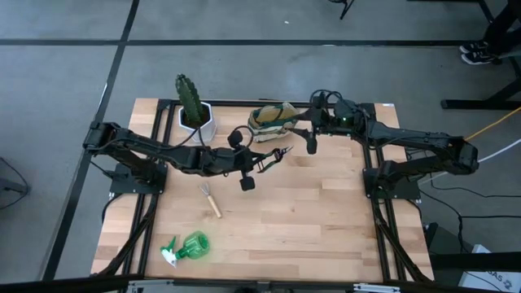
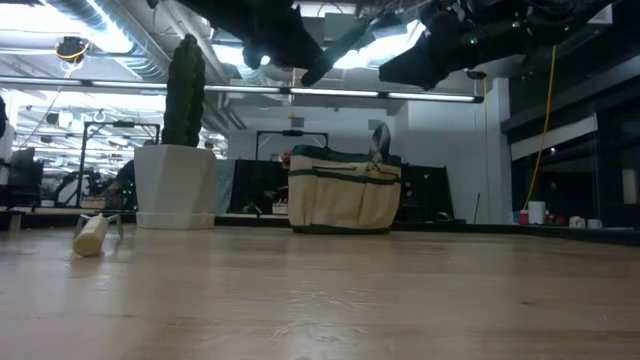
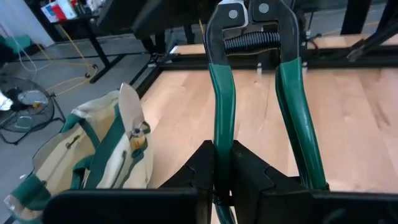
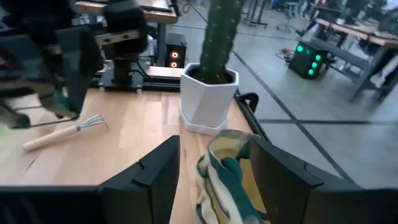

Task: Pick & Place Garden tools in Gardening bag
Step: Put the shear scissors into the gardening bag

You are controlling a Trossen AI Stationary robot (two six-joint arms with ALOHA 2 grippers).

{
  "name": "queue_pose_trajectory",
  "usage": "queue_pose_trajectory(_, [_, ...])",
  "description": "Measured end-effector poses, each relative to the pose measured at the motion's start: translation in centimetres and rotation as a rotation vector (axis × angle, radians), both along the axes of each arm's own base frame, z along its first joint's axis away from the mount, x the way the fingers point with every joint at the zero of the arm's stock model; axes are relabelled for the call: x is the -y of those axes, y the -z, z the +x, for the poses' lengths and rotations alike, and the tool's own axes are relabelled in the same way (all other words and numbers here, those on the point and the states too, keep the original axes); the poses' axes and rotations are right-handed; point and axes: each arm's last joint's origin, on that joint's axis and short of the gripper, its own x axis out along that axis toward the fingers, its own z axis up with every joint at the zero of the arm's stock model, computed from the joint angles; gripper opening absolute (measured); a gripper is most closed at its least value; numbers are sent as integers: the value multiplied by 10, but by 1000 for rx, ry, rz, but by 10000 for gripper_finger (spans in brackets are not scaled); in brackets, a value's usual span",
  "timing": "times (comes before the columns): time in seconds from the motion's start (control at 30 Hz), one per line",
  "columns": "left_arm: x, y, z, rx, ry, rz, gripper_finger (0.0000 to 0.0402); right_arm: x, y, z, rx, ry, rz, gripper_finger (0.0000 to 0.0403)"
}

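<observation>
My left gripper (image 1: 259,163) hangs above the table's middle, shut on green-handled pruners (image 1: 278,155). Their black head and spring (image 3: 252,28) point away from the fingers, toward the table's right. The cream and green bag stands at the far middle. A trowel's silver blade (image 3: 128,107) sticks up out of it. My right gripper (image 4: 214,180) is open, raised above the bag's right side and touching nothing. The wooden-handled rake (image 1: 210,198) and the green spray bottle (image 1: 187,247) lie on the table. My left gripper pinches one green handle (image 3: 220,146) of the pruners between its two fingers. The second handle (image 3: 298,130) passes free beside one finger. The fingers come from the table's left, slanting slightly down, and lie along the handle. The pruners are lifted clear of the table.
A cactus in a white hexagonal pot (image 1: 196,116) stands just left of the bag at the far edge. Bare wood lies at the table's near right (image 1: 326,228). A black frame (image 1: 370,106) rims the tabletop.
</observation>
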Motion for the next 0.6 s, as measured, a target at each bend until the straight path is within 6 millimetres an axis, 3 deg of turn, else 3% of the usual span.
queue_pose_trajectory(0.17, [0,-2,1,18,5,11,24,-6,0,2,-10,-37,-59,197])
queue_pose_trajectory(0.4, [-2,-2,0,17,-65,32,24,-4,0,2,-11,59,-36,197])
queue_pose_trajectory(0.6, [-10,-3,-1,21,-177,66,24,-11,0,4,0,-49,1,197])
